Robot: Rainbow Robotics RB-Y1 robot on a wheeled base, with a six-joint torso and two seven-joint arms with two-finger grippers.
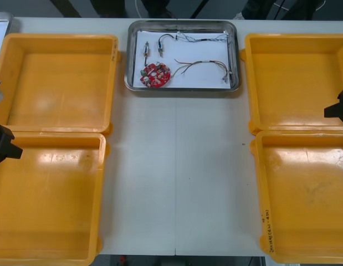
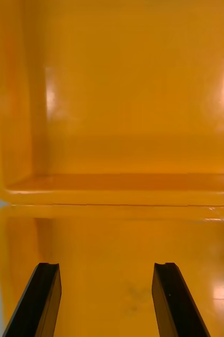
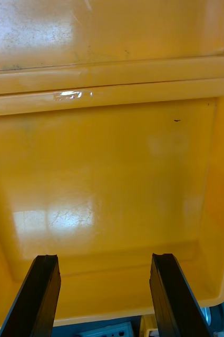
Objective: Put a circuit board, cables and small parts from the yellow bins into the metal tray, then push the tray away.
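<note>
The metal tray [image 1: 235, 55] lies at the far middle of the table, white inside. In it are a round red circuit board [image 1: 155, 75], a red and yellow cable [image 1: 201, 66], a thin cable [image 1: 201, 36] along its far side and small metal parts [image 1: 147, 49]. My left gripper [image 1: 6, 145] is parked at the left edge over the near left yellow bin [image 1: 49, 199]; in the left wrist view its fingers [image 3: 38, 295] stand apart with nothing between them. My right gripper [image 1: 338, 108] is moving at the right edge over the right bins; its fingers [image 2: 172, 300] also stand apart.
Two yellow bins at the left [image 1: 57, 83] and two at the right [image 1: 296, 75] [image 1: 304, 202] look bare inside. A strip of light table [image 1: 177, 177] runs between them up to the tray. Another metal tray's corner [image 1: 0, 27] shows at the far left.
</note>
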